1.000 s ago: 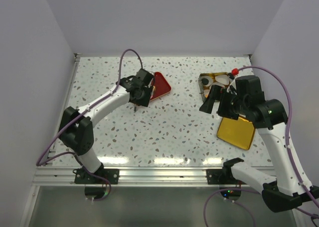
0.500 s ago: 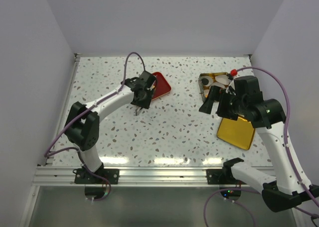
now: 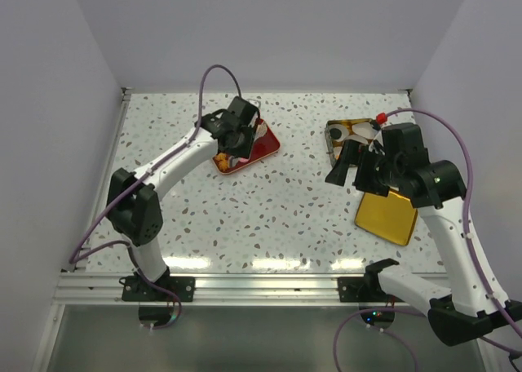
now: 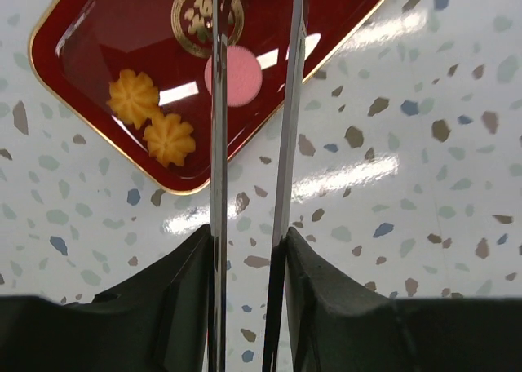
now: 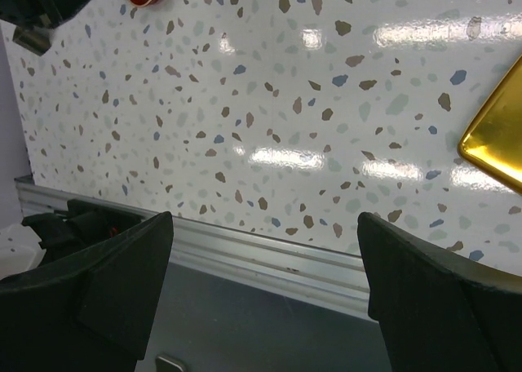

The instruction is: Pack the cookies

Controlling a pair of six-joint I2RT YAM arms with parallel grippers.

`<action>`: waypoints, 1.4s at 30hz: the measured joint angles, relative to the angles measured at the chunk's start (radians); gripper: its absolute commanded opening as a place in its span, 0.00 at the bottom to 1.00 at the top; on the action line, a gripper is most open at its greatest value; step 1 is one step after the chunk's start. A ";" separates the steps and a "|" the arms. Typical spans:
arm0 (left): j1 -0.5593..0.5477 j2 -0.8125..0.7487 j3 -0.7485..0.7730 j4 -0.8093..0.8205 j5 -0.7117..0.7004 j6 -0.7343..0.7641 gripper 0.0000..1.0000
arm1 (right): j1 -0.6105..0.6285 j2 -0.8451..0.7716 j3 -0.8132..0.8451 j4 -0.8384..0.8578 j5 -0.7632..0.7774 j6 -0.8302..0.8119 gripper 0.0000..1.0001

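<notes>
Flat pink round cookie (image 4: 241, 77) lies in the red tray with a gold rim (image 4: 334, 13), showing between and behind the blades of the left tool (image 4: 256, 13). Two orange flower-shaped cookies (image 4: 134, 97) sit side by side in the tray, just left of the blades. Left tool's thin metal fingers (image 4: 218, 143) stand a narrow gap apart, a pale cookie held between them, tips cut off by the frame. Right tool (image 5: 265, 225) gapes wide, empty, over the speckled white worktop (image 4: 408, 184), well apart from the tray.
</notes>
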 measured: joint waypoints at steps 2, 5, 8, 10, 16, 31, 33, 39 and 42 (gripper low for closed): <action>0.000 0.000 0.065 0.001 0.014 0.001 0.27 | 0.000 0.002 0.005 -0.001 0.000 0.000 0.99; 0.000 -0.002 0.152 0.024 0.053 0.006 0.27 | 0.000 0.015 0.045 -0.006 0.001 0.000 0.99; -0.002 -0.005 0.200 0.055 0.094 0.007 0.27 | 0.000 0.030 0.103 -0.013 0.008 0.001 0.99; -0.004 -0.005 0.219 0.063 0.120 0.007 0.27 | 0.000 0.033 0.143 -0.017 0.013 0.001 0.99; -0.024 0.026 0.264 0.096 0.220 0.005 0.27 | 0.000 0.031 0.228 -0.040 0.027 0.013 0.99; -0.176 0.271 0.362 0.320 0.422 -0.096 0.27 | 0.000 -0.044 0.307 -0.151 0.055 0.035 0.99; -0.180 0.305 0.363 0.346 0.441 -0.122 0.27 | 0.000 -0.068 0.308 -0.156 0.064 0.036 0.99; -0.180 0.380 0.379 0.391 0.473 -0.173 0.28 | 0.000 -0.112 0.336 -0.162 0.099 0.037 0.99; -0.180 0.407 0.394 0.406 0.488 -0.192 0.28 | 0.000 -0.115 0.349 -0.163 0.113 0.036 0.99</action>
